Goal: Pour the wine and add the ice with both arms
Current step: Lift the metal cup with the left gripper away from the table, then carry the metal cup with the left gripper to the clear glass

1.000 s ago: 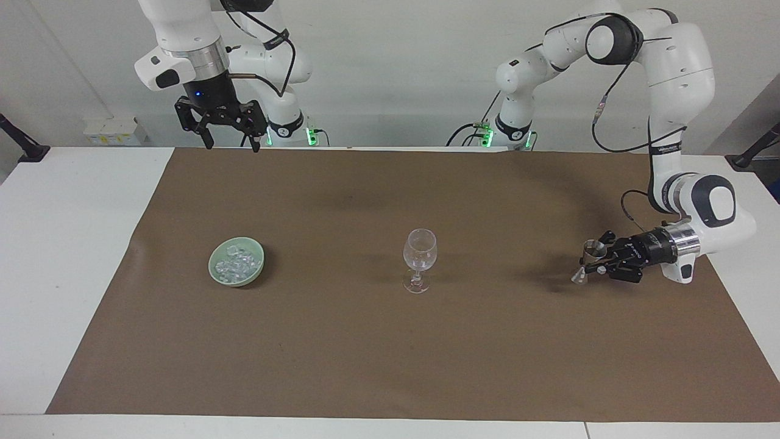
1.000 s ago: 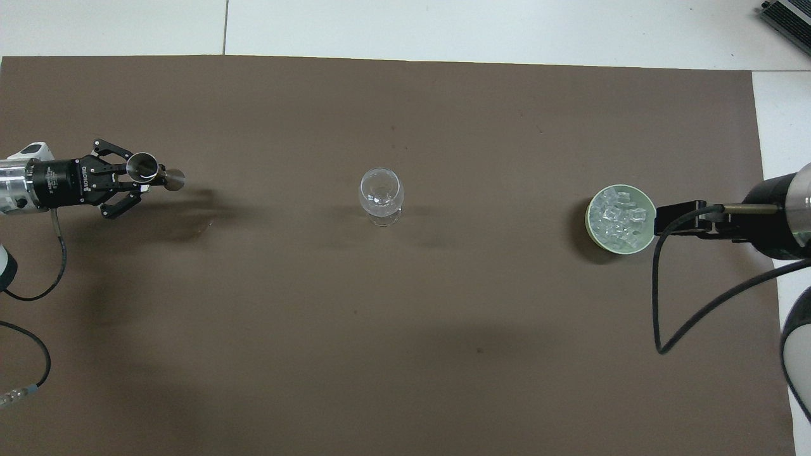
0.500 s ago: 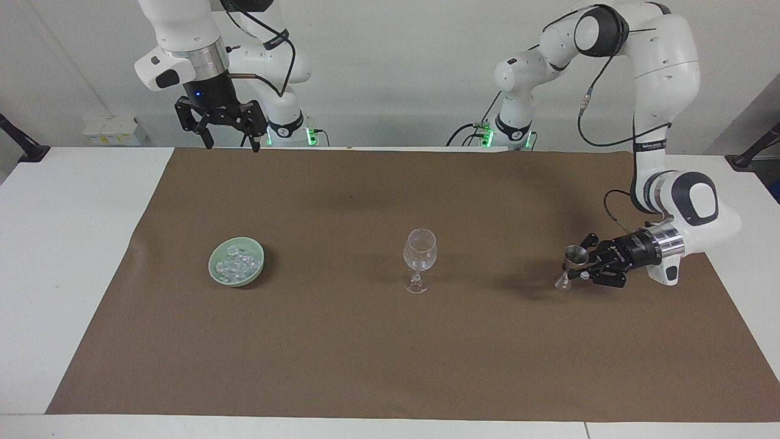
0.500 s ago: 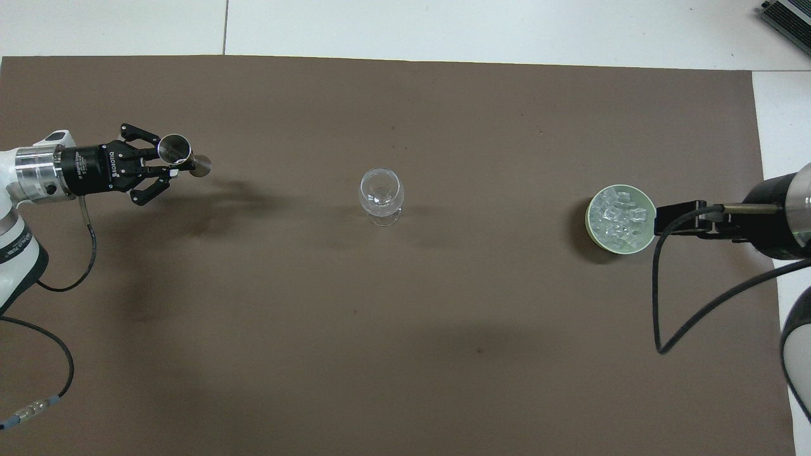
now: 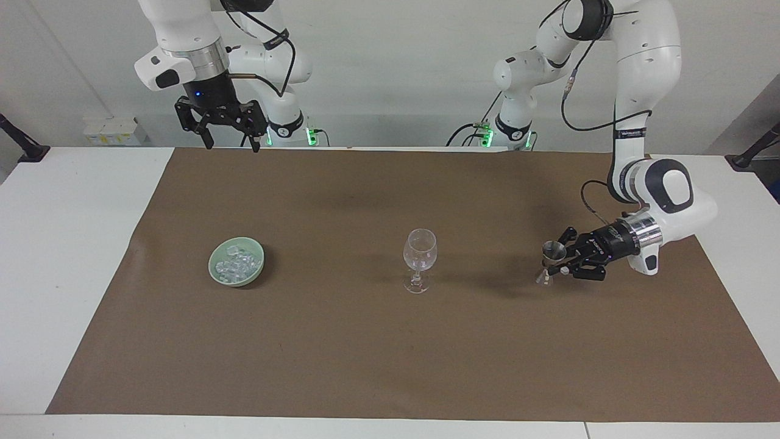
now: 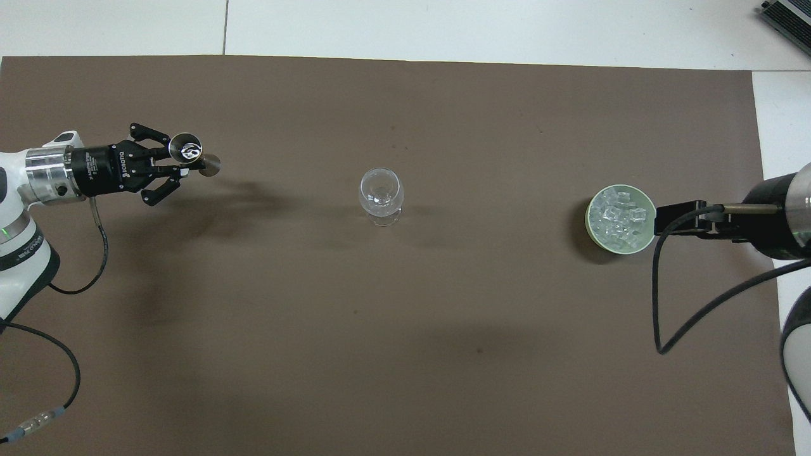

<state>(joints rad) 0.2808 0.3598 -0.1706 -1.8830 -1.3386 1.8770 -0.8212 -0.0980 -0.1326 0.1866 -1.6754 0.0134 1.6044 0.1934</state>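
Left arm was bent low over the brown mat [image 5: 341, 341] at its own end of the worktop [image 5: 55, 256], wrist turned sideways. The left pincer [image 5: 557, 263] pointed level toward the stemmed glass [image 5: 419, 259], clamped on a small metal jigger [image 5: 550, 258] held upright. Right arm waited, hanging high over the mat edge nearest the robots, right pincer [image 5: 226, 135] pointing down, fingers spread, holding nothing. Ice [image 5: 237, 263] sat heaped in the green bowl [image 5: 218, 275] toward the right arm's end, well apart from the glass at mid-mat. In the overhead view the right arm was mostly cut off but its pincer visible; jigger contents hard to make out. Versus earlier frames, left pincer plus jigger had shifted closer to the glass; right arm, bowl and glass unchanged.
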